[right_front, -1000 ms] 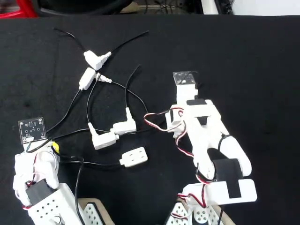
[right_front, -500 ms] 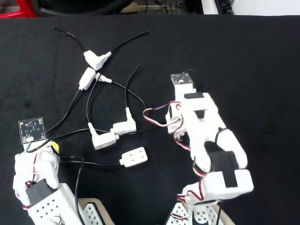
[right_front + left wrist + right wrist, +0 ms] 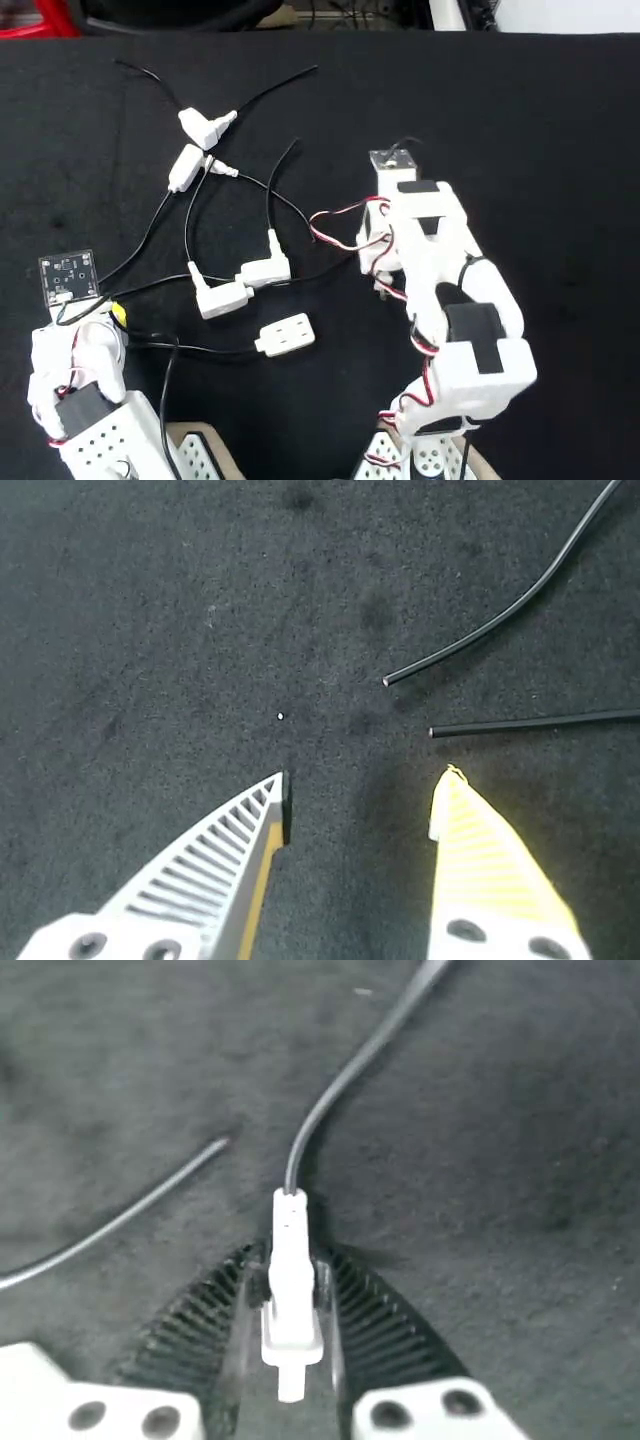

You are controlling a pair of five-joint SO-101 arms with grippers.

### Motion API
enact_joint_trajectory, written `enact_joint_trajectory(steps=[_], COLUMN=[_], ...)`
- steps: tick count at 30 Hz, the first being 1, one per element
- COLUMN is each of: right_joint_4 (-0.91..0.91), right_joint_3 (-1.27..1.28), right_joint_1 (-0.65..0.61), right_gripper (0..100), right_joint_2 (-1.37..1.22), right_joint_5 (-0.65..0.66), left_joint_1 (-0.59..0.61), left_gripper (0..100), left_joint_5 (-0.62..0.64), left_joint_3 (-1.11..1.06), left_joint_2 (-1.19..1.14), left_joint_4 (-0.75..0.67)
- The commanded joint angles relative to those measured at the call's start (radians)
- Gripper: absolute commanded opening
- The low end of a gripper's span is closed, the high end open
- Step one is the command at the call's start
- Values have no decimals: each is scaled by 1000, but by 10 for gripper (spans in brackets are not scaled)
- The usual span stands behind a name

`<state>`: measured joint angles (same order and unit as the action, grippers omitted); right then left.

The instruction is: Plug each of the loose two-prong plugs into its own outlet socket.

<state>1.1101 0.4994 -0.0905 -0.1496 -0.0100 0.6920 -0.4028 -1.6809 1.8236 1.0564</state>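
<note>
My right gripper (image 3: 290,1260) is shut on a small white plug (image 3: 290,1290), whose black cable (image 3: 340,1090) runs away over the black table. In the high view the right arm (image 3: 430,260) stands right of centre and covers this plug. A white outlet socket (image 3: 287,335) lies near the front middle. Two white angled plugs (image 3: 265,268) (image 3: 220,297) lie just behind it. Two more white plug bodies (image 3: 205,125) (image 3: 187,165) lie at the back left. My left gripper (image 3: 366,775) is open above bare table, near two loose cable ends (image 3: 387,681).
Black cables (image 3: 160,215) cross the left half of the table between the plugs. The left arm (image 3: 80,370) is folded at the front left corner. The right half of the black table (image 3: 560,180) is bare.
The right arm has shifted a little, its elbow swinging left and its wrist turning slightly. The left arm and the plugs on the table have not moved.
</note>
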Motion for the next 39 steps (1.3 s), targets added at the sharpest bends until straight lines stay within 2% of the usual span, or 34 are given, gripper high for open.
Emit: enact_joint_trajectory(steps=[1,4,9,13,19,23,25,29,34,39], right_joint_4=[34,32,-84,-336,-821,-1019,-1097,-1252,-1428,-1479], right_joint_3=[-12,44,216,398,682,779,812,898,1010,1075], right_joint_1=[-34,-72,-241,-364,-505,-585,-603,-618,-621,-617], right_gripper=[12,12,12,12,12,12,12,12,12,12], right_joint_2=[180,335,607,806,1013,1050,1052,1056,1058,1058], right_joint_5=[-5,-6,-83,-144,-267,-390,-428,-482,-486,-480], left_joint_1=[-10,-10,-12,-65,-148,-202,-237,-397,-657,-786], left_gripper=[234,234,234,234,234,234,234,234,234,234], left_joint_5=[-5,-5,-5,-5,-3,5,48,147,164,164], left_joint_3=[-19,-19,-19,-19,-1,88,134,185,189,191], left_joint_2=[0,0,0,0,0,0,0,0,2,2], left_joint_4=[6,6,6,6,-2,8,8,2,-2,-2])
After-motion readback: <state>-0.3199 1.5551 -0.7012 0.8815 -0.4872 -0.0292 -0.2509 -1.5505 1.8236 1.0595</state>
